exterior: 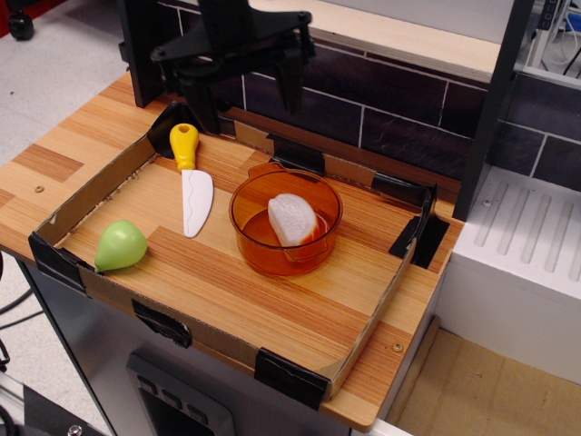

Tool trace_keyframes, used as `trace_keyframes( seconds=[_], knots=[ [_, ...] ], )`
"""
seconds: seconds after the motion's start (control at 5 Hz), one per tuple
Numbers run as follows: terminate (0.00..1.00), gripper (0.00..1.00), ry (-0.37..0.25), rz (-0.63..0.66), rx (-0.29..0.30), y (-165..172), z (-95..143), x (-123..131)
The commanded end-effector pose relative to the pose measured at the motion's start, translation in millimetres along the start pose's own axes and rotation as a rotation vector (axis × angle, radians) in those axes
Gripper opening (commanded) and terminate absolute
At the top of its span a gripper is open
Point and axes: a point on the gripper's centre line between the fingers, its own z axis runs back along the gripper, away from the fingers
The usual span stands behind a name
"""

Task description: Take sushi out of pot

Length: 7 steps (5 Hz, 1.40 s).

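The sushi (291, 219), white with an orange layer on its lower right side, lies inside the round translucent orange pot (246, 205) in the middle of the tray. My black gripper (246, 107) hangs open and empty above the back of the tray, up and to the left of the pot, well clear of the sushi. Its two fingers point down, one near the knife handle, the other over the back wall.
A cardboard tray wall (95, 186) with black taped corners rings the wooden board. A white-bladed, yellow-handled knife (192, 185) lies left of the pot. A green pear (120, 245) sits at the front left. A dark brick wall (399, 109) stands behind.
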Motion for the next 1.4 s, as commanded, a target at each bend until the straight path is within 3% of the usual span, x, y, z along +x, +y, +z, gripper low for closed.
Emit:
trace_keyframes(
  seconds=[0.0,0.4,1.2],
  knots=[
    [0.00,1.00,0.097,0.038,0.022,-14.6,-24.5,-15.2],
    [0.00,1.00,0.152,0.072,0.060,-20.9,-45.7,-25.2],
    [0.00,1.00,0.116,0.081,0.141,-7.9,-82.6,-30.9]
  ],
)
